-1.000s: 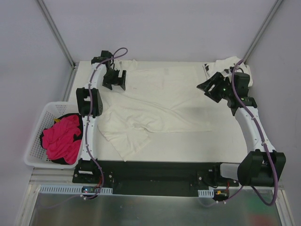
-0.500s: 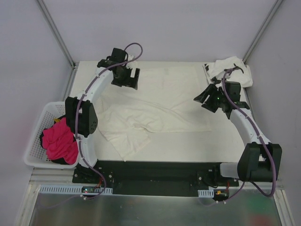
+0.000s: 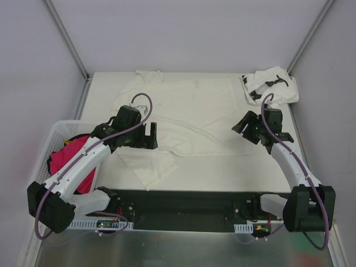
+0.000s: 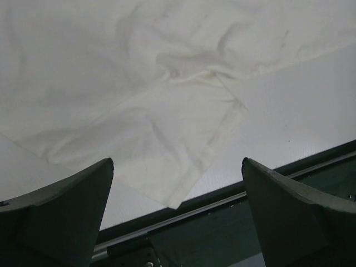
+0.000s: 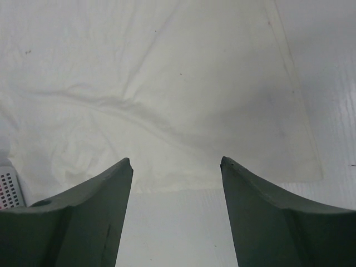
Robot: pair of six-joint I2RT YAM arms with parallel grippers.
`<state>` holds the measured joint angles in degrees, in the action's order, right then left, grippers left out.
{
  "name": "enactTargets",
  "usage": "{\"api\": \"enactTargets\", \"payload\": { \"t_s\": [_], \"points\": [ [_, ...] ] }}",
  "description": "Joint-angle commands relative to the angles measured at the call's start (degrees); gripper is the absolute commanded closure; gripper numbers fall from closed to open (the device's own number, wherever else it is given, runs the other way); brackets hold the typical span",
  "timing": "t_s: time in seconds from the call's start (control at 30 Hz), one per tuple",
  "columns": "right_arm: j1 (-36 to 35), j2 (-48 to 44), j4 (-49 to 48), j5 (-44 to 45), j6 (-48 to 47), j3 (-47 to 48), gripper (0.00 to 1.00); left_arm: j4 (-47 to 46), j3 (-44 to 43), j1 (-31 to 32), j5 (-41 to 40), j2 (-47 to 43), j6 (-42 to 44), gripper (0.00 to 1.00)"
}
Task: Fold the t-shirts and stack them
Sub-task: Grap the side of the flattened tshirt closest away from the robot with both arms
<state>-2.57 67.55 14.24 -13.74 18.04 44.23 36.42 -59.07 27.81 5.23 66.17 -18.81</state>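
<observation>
Left claw (image 3: 149,137), open, has swung to the lower-left sleeve of the cream-white cloth t-shirt (image 3: 194,108). Right claw (image 3: 243,125) also open; folding pending.

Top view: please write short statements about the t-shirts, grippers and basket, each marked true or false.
1. The cream t-shirt lies spread on the table. True.
2. The printed t-shirt is stacked on the cream one. False: it lies bunched in the far right corner.
3. The left gripper is shut on a sleeve. False: it is open and empty.
4. The right gripper is open. True.
5. The basket holds pink cloth. True.
</observation>
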Motion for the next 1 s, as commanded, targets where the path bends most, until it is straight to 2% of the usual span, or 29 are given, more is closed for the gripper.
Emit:
{"api": "enactTargets", "payload": {
  "t_s": [0.0,0.17,0.33,0.5,0.97],
  "points": [
    [-1.0,-3.4,2.4,4.7,-2.3,0.1,0.32,5.7,4.9,2.4,0.1,-1.3,-4.2,0.03],
    [-1.3,-6.5,3.8,5.6,-2.7,-0.8,0.32,13.0,6.7,10.7,-4.7,1.7,-5.4,0.03],
    [-1.4,-7.8,4.7,6.2,-2.8,0.1,0.32,16.9,5.5,17.3,-4.9,7.5,-6.4,0.07],
    [-1.4,-8.3,5.1,5.2,-2.2,0.9,0.35,21.9,5.0,24.5,-6.7,12.0,-10.9,0.08],
    [-1.4,-11.5,5.7,4.1,-2.5,0.5,0.4,10.3,15.7,30.7,-14.4,14.1,-23.5,0.11]
  ]
}}
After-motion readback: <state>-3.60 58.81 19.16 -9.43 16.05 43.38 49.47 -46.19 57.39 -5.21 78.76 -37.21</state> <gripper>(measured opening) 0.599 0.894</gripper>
